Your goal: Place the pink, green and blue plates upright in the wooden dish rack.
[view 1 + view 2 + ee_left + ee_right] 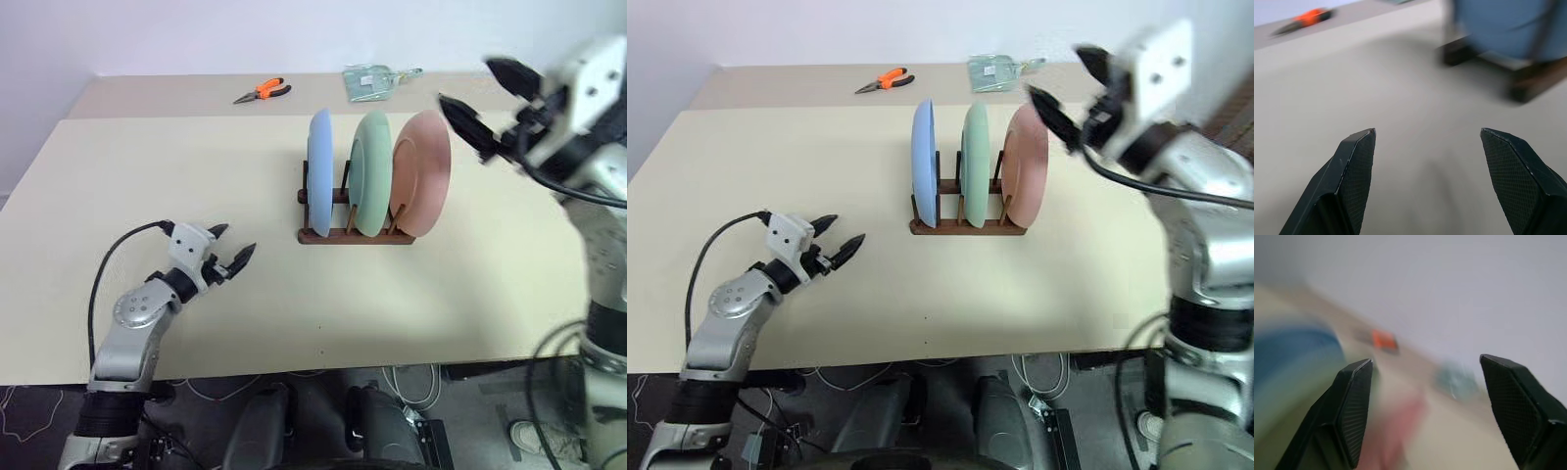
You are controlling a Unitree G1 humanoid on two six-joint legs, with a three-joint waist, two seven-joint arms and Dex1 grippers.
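Head views: the rack (pixel 355 235) stands near the middle of the beige surface (pixel 147 176), and all three plates sit upright in it, side by side. The blue plate (pixel 319 172) is on the left, the green plate (pixel 372 171) in the middle, the pink plate (pixel 423 172) on the right. The left claw (pixel 231 252) hangs low over the surface well to the left of the rack, fingers spread, grasping nothing. The right claw (pixel 480 98) is raised to the right of the pink plate, apart from it, fingers also spread and empty. At the far edge lie orange-handled pliers (pixel 263 91) and a clear bag (pixel 372 80).

Left wrist view: the two black fingers (pixel 1354 171) stand wide apart over bare surface. The blue plate (pixel 1498 24) and a rack end (pixel 1528 81) show beyond, blurred, with the pliers (pixel 1303 19) farther off.

Right wrist view: the fingers (pixel 1352 406) are parted with nothing between them; behind them everything is blurred to streaks of blue, pink and orange.
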